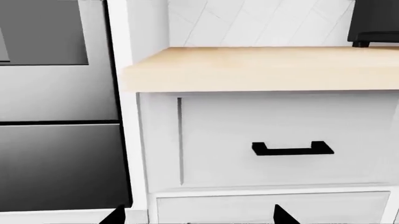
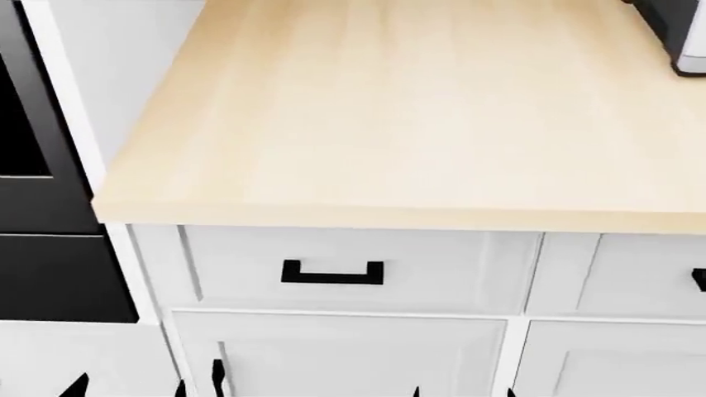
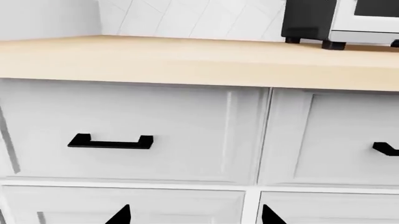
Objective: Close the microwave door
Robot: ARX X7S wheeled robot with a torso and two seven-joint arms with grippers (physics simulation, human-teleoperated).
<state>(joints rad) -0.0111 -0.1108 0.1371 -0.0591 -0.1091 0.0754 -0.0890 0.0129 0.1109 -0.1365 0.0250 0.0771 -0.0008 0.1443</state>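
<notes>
Only a corner of the microwave (image 2: 679, 33) shows, at the back right of the light wooden countertop (image 2: 419, 124). In the right wrist view the microwave (image 3: 339, 21) is a black box on short feet with a pale front. The left wrist view catches just its dark corner (image 1: 374, 23). Its door can partly be made out in the right wrist view. Both grippers hang low in front of the white cabinets, well below and short of the microwave. My left gripper (image 1: 199, 217) is open with nothing between its tips. My right gripper (image 3: 196, 215) is likewise open and empty.
White drawers with black handles (image 2: 331, 273) (image 3: 111, 141) (image 1: 292, 149) sit under the countertop. A tall black and grey appliance (image 2: 33, 165) (image 1: 59, 116) stands to the left of the cabinets. A white tiled wall (image 1: 249, 23) backs the counter.
</notes>
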